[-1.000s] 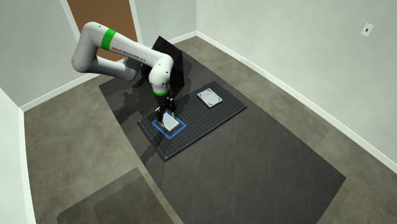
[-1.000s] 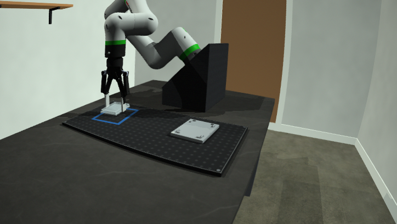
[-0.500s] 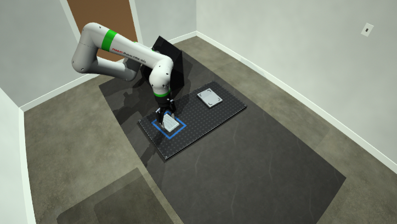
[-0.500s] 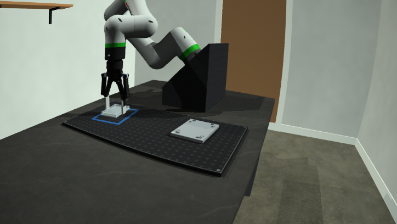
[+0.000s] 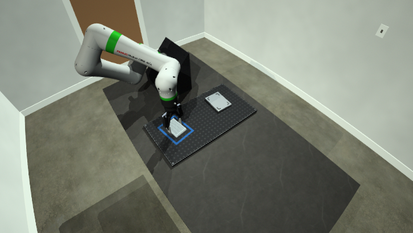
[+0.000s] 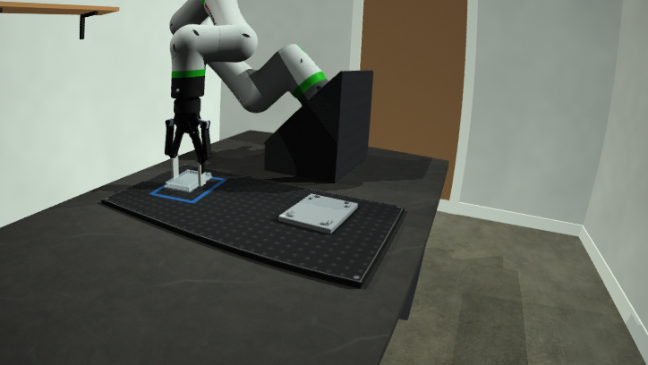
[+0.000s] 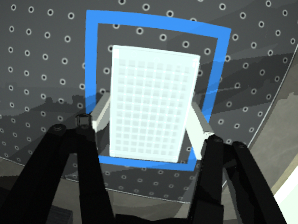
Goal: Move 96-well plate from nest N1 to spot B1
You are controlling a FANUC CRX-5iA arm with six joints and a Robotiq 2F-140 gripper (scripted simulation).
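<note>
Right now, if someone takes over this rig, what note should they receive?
Hand: shut on the 96-well plate, gripping its long sides.
Plate: right way up, inside the blue taped outline at B1, long sides along the outline's long sides; low over the deck, contact cannot be confirmed.
Plate nest N1: holds no plate.
Done: pick-up and transfer.
Left: confirm the plate is seated flat, open the hand, withdraw upward.

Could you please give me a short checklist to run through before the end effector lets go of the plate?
1. End effector shut on the 96-well plate: ok.
2. Plate right way up, wells facing up: ok.
3. Long sides along the long sides of the blue taped outline: ok.
4. Whole base inside the outline: appears ok in the wrist view.
5. Plate resting flat on the deck: cannot tell.
6. Plate nest vacated: ok.
</note>
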